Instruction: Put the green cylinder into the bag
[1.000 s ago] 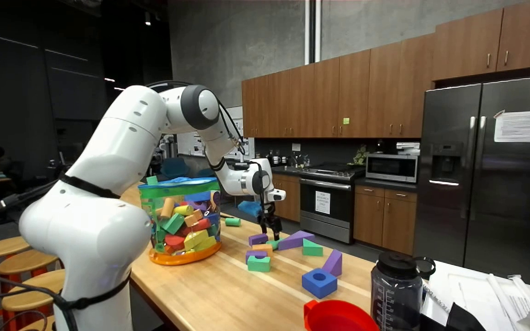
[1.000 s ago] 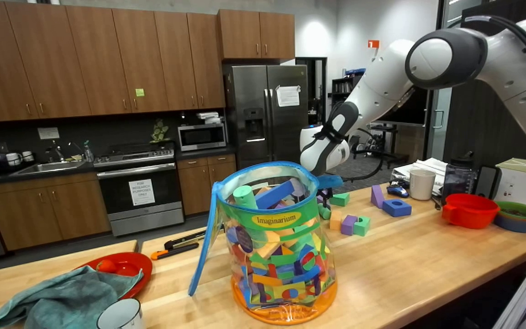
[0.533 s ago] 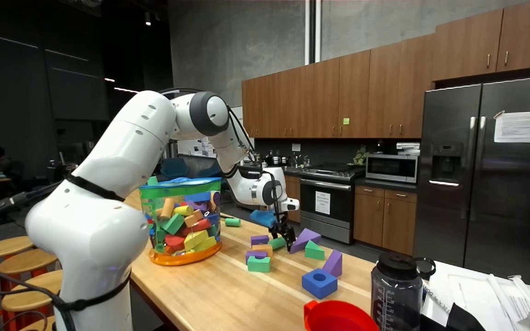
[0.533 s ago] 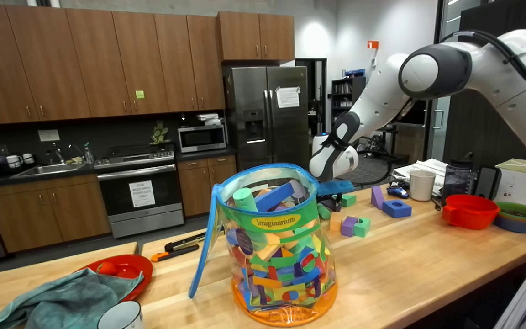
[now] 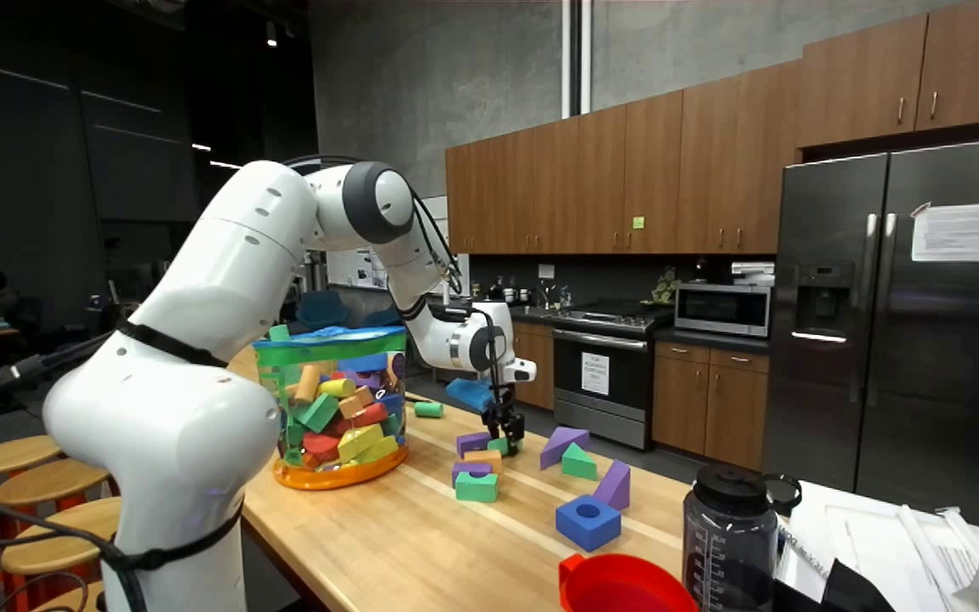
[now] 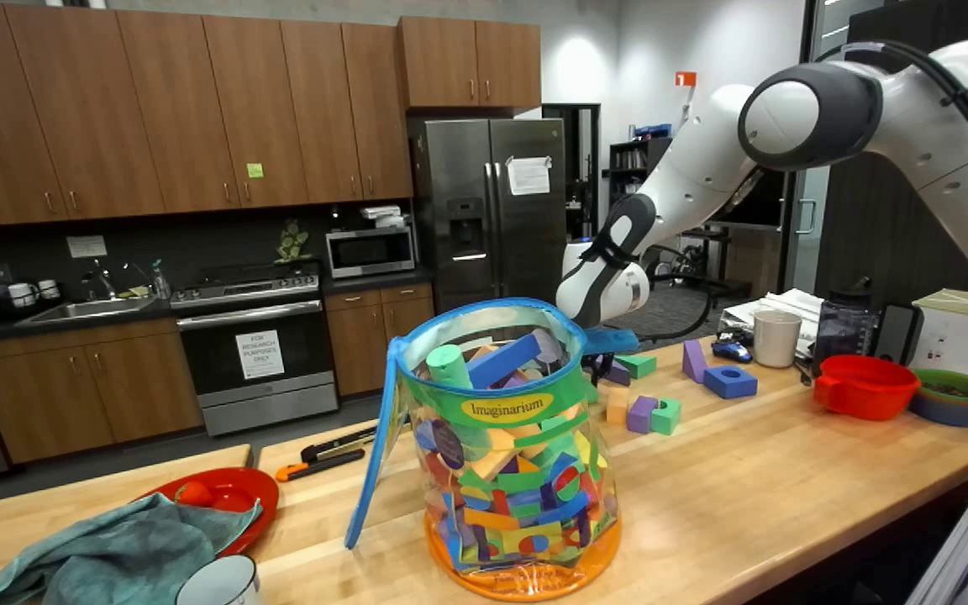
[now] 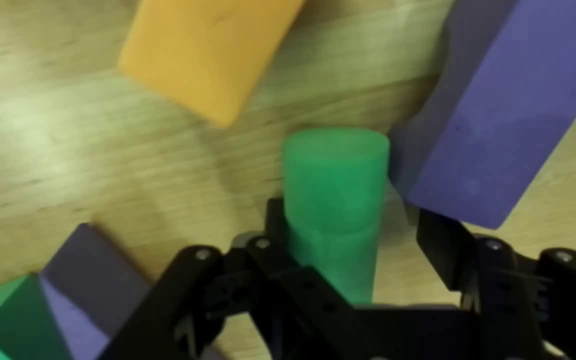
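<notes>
Nearest the wrist camera, the claw (image 7: 353, 225) has its fingers (image 7: 275, 225) spread wider than the green cylinder (image 7: 338, 200) between them; the one on the left of that view is right up against the cylinder's side, while the other stands apart from it, a strip of tabletop (image 7: 43, 150) showing in the gap, so nothing is gripped. The cylinder lies on its side on the wood, outside the bag (image 6: 507, 409). Just beside it is a purple block (image 7: 508, 120) with a curved hollow; whether the two touch I cannot tell. An orange block (image 7: 208, 55) is near. Apart from the claw, the see-through bag stands upright in both exterior views, well filled with coloured blocks (image 5: 359, 439), its blue-edged lid (image 6: 371, 470) hanging from the rim. A second cylinder (image 5: 429, 410), green too, lies near the bag. Elsewhere on the tabletop a blue block (image 5: 588, 523) with a round hole sits by a purple wedge (image 5: 613, 484), near a red bowl (image 5: 628, 585) and a dark bottle (image 5: 729, 544). Farthest off are a stove (image 6: 211, 353), a refrigerator (image 6: 467, 172) and wooden cabinets (image 6: 165, 101).
</notes>
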{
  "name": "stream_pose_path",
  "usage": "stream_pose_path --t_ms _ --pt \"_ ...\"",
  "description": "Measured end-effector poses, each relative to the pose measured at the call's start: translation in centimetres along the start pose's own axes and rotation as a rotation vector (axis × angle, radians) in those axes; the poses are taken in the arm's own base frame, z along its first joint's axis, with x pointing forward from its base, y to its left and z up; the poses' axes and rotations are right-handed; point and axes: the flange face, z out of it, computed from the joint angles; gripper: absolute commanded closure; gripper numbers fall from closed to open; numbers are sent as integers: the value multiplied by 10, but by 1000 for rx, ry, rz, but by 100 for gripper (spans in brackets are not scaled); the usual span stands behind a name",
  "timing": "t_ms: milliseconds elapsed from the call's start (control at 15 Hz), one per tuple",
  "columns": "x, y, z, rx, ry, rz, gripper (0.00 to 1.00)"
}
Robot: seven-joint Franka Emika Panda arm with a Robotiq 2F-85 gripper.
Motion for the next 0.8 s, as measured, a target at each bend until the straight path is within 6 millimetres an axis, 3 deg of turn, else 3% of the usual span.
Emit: stream_pose_path --t_ms 200,333,533,800 --pt "-31 -47 -12 11 -7 -21 85" --pt "-44 -62 -19 15 -11 -31 85" --pt "-52 -67 -26 8 -12 -40 85" --pt "-54 -60 -41 -42 -2 -36 85"
